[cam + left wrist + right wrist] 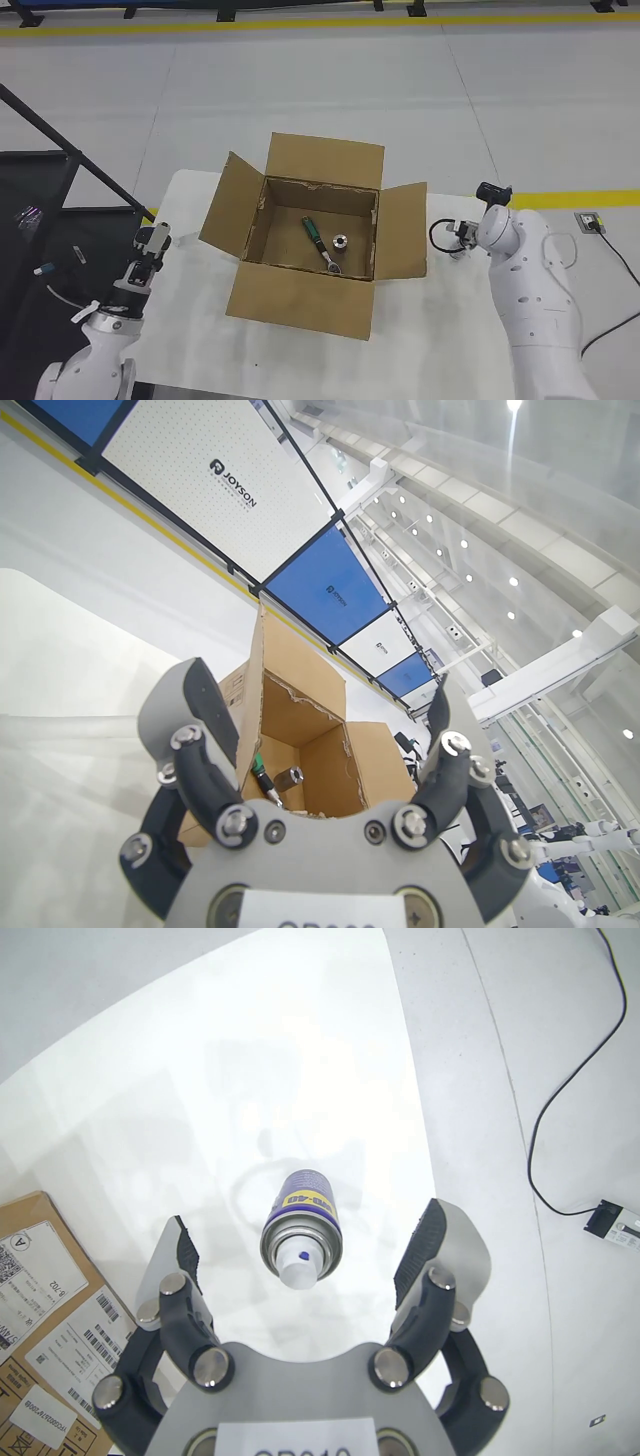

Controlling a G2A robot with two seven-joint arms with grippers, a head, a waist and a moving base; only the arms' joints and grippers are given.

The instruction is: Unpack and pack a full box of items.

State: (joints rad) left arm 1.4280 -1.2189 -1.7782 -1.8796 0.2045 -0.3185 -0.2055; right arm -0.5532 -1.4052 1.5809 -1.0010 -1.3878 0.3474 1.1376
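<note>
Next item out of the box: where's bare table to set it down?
Bare table lies between the cardboard box and the left gripper, and along the near edge in front of the box. Right of the box is crowded: the spray can stands under the right gripper.

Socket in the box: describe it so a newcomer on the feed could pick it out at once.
Find the open cardboard box in the middle of the white table. On its floor lie two things close together; the socket is the short silvery cylinder with a hollow end, beside the long green-handled ratchet.
</note>
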